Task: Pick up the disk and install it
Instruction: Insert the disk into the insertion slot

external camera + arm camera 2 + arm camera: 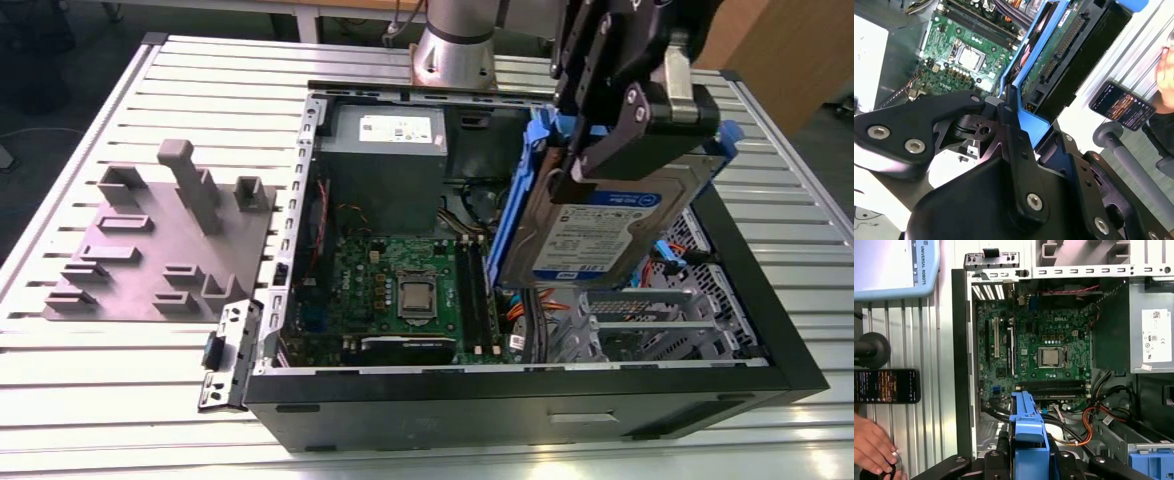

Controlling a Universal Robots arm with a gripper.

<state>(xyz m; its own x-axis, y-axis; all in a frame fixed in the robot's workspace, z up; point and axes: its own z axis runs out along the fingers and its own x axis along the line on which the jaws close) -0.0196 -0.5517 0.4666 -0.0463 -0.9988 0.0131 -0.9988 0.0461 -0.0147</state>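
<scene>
While your gripper (597,165) clamps the disk (607,230), the drive hangs steeply tilted over the open computer case (534,390), on the exterior view's right of the motherboard (400,290). You can see its silver-grey body, white-and-blue label and bright blue carrier frame (1026,432). The second wrist view shows its green circuit-board underside (1054,50).

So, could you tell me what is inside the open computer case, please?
A motherboard, power supply, orange cables and a drive cage; the gripped disk hides whatever lies behind it.
</scene>
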